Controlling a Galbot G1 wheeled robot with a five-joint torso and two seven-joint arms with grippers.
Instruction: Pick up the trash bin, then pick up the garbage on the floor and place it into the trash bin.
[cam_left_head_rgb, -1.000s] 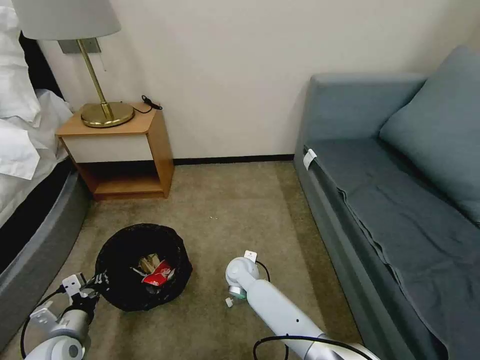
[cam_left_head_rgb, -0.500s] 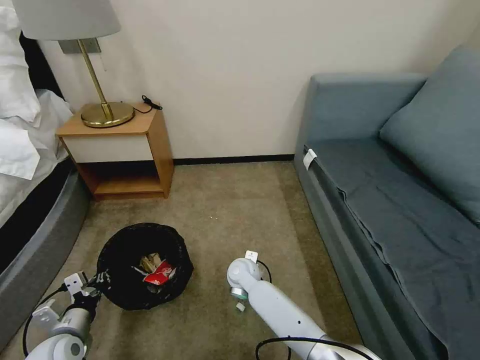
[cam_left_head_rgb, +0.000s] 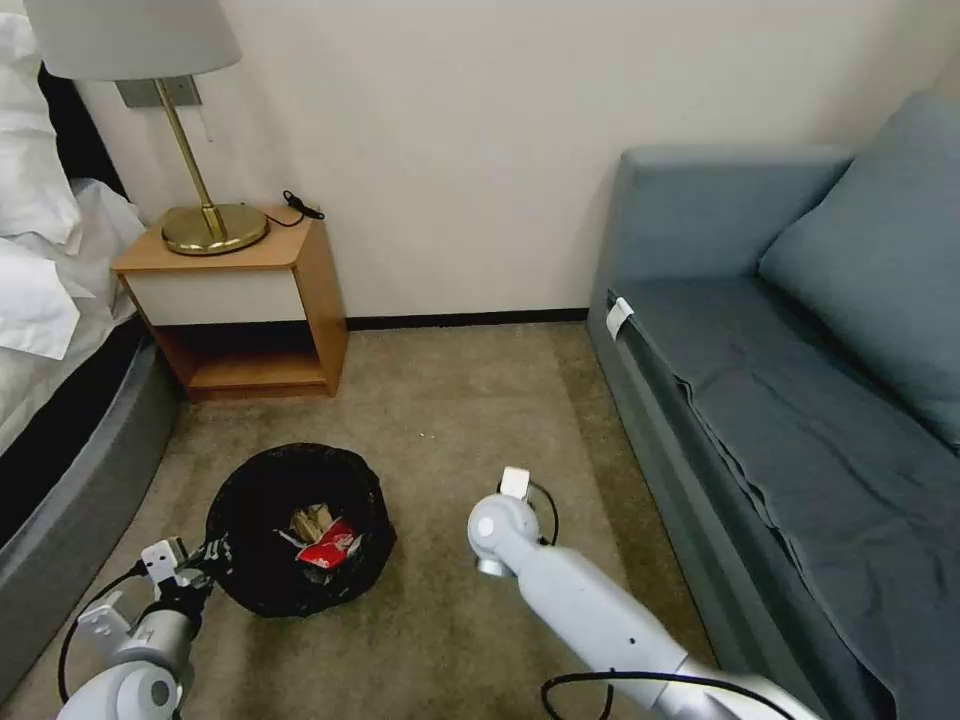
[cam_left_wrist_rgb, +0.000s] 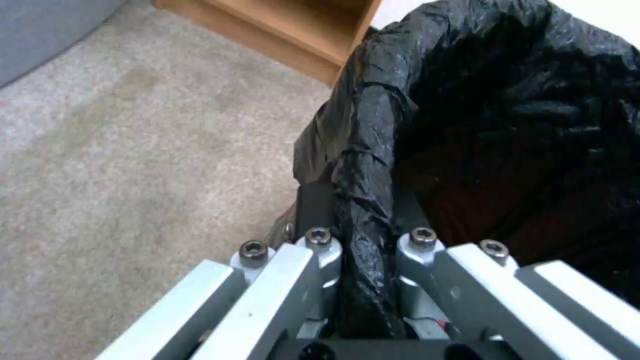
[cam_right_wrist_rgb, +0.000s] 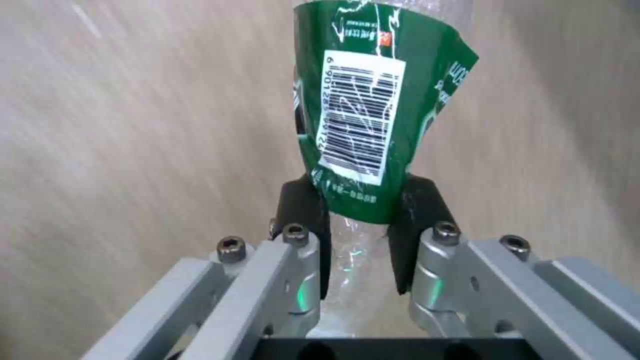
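Note:
The trash bin (cam_left_head_rgb: 262, 572), lined with a crinkled black bag, is on the carpet at my lower left. Tan paper (cam_left_head_rgb: 313, 520) and a red-and-white packet (cam_left_head_rgb: 330, 549) lie inside it. My left gripper (cam_left_head_rgb: 207, 562) is at the bin's near-left edge. In the left wrist view my left gripper (cam_left_wrist_rgb: 360, 200) is shut on the bag-covered rim (cam_left_wrist_rgb: 363, 150). My right arm's wrist (cam_left_head_rgb: 497, 524) hangs over the carpet right of the bin. In the right wrist view my right gripper (cam_right_wrist_rgb: 360, 195) is shut on a clear bottle with a green label (cam_right_wrist_rgb: 373, 100).
A wooden nightstand (cam_left_head_rgb: 245, 300) with a brass lamp (cam_left_head_rgb: 205, 225) stands at the back left. A bed (cam_left_head_rgb: 60, 420) runs along the left and a blue-grey sofa (cam_left_head_rgb: 800, 400) along the right. Open carpet (cam_left_head_rgb: 470, 400) lies between them.
My right wrist has risen and moved slightly away and to the right with the bottle. The bin and my left gripper have shifted a little to the right.

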